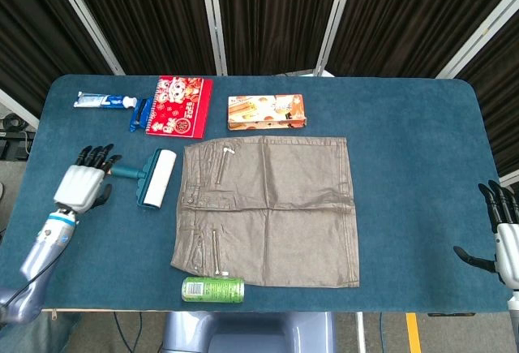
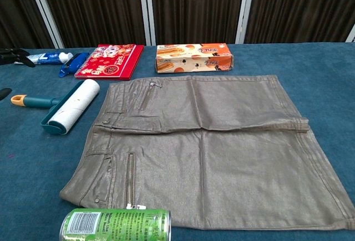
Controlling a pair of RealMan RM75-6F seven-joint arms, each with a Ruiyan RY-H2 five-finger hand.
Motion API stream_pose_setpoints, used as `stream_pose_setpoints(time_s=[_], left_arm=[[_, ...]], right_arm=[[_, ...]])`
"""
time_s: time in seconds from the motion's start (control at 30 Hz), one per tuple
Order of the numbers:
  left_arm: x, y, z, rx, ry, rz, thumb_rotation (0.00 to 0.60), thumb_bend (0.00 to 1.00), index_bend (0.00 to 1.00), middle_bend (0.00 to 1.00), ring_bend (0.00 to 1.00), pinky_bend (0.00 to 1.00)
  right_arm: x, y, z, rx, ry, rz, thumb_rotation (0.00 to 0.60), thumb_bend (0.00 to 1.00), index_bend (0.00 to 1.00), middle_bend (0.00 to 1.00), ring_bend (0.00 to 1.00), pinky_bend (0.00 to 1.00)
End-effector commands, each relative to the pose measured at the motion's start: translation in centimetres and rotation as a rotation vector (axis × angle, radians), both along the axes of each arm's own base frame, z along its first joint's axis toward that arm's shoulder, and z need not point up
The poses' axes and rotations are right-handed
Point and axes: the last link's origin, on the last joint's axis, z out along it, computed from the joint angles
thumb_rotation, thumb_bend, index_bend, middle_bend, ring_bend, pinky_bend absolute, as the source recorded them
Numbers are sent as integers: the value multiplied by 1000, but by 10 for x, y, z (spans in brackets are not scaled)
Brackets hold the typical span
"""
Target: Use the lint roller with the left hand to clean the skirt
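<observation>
The left hand (image 1: 82, 184) hovers over the left part of the tabletop (image 1: 422, 166), its pale casing facing up and its dark fingers (image 1: 96, 154) spread apart, holding nothing; their tips cover the end of the handle of the lint roller (image 1: 151, 176) in the head view, so whether they touch it cannot be told, and in the chest view only dark fingertips (image 2: 12, 56) show at the left edge. The roller lies just beside the skirt (image 1: 268, 209), a white paper cylinder in a teal frame with a yellow-tipped handle. The skirt is flat near the middle, a grey-brown fabric with a dull sheen, creases and metal zips. Along the far edge lie a soft toothpaste tube (image 1: 99, 100), a red spiral notebook (image 1: 180, 107) and a rectangular printed carton (image 1: 267, 111). A green can (image 1: 212, 289) lies on its side at the near edge, cut off in the chest view. The right hand (image 1: 503, 235) sits at the right edge, fingers apart and holding nothing, partly out of frame.
</observation>
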Motion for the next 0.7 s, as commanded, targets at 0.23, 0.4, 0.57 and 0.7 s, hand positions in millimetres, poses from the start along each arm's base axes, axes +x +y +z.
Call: stream_pose_setpoints(time_s=[0.23, 0.4, 0.57, 0.7], left_arm=[[-15, 29, -37, -17, -44, 84, 600, 544, 182, 36, 0, 28], [-16, 37, -44, -12, -56, 100, 600, 542, 183, 41, 0, 43], [-14, 43, -55, -27, -74, 120, 600, 543, 188, 57, 0, 67], [-10, 47, -61, -31, -73, 109, 600, 544, 198, 91, 27, 115]], right_arm=[[-8, -4, 0, 3, 16, -48, 600, 0, 0, 0, 0, 0], [-10, -5, -1, 6, 22, -64, 600, 0, 0, 0, 0, 0], [-11, -6, -1, 4, 24, -70, 600, 0, 0, 0, 0, 0], [-13, -7, -2, 6, 25, -78, 600, 0, 0, 0, 0, 0]])
